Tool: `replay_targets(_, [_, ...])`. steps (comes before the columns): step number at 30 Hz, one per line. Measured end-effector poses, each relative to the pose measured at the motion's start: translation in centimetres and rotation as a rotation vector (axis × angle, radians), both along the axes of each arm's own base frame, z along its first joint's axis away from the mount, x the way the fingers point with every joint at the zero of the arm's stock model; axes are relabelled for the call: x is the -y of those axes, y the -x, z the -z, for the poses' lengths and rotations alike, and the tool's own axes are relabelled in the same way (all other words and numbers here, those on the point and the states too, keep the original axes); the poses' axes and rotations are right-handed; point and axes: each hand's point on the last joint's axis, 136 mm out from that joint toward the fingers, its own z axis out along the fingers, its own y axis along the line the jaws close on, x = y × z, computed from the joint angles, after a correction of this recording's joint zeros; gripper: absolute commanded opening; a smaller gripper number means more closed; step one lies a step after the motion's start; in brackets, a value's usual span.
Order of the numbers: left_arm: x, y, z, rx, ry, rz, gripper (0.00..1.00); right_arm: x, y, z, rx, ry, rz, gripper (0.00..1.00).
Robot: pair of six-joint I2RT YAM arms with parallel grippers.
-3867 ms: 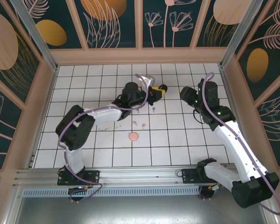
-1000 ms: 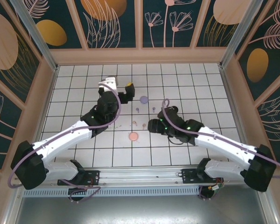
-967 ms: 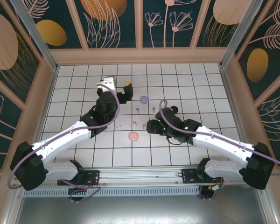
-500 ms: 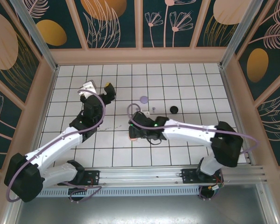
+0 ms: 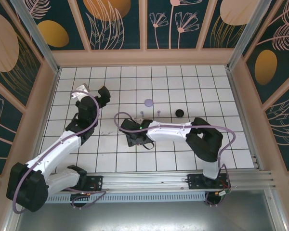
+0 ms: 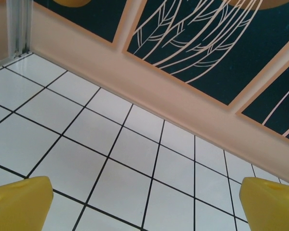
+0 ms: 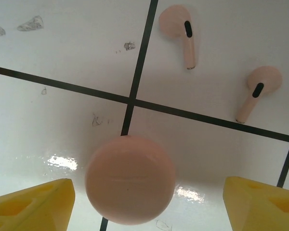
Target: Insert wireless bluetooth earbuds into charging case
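R gripper [image 7: 147,204] jaws are being held apart astride the pink case [image 7: 130,185], w/o contact. L gripper [image 6: 144,207] jaws are likewise being held apart, over bare tiles [image 6: 135,159]. Pink earbuds [image 7: 183,33] are being left just beyond the case. They are being judged light, slick and tiny, so a pinch across the stem is being favoured.

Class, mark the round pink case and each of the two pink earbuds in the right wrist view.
round pink case [image 7: 130,179], right wrist view, centre of its top.
upper pink earbud [image 7: 174,20], right wrist view, its rounded head.
lower pink earbud [image 7: 267,77], right wrist view, its rounded head.
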Motion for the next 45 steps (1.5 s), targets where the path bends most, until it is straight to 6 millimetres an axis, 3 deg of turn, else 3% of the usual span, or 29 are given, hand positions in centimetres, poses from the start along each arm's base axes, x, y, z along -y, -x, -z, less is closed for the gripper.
replay_targets(15, [1.2,-0.1,2.5,-0.059,0.050,0.061,0.99,-0.5,0.1,1.3,-0.038,0.007,-0.009,0.69])
replay_targets(27, [1.5,-0.2,3.1,-0.059,0.068,0.078,0.99,-1.1,0.1,2.0,-0.055,-0.014,-0.007,0.64])
replay_targets(37, [1.8,-0.1,3.2,-0.059,0.100,0.083,0.99,-0.9,0.0,2.1,-0.052,-0.004,-0.003,0.49])
replay_targets(45, [2.7,0.4,4.0,-0.103,0.230,0.106,0.99,-0.9,0.0,1.9,-0.051,-0.007,0.000,0.38])
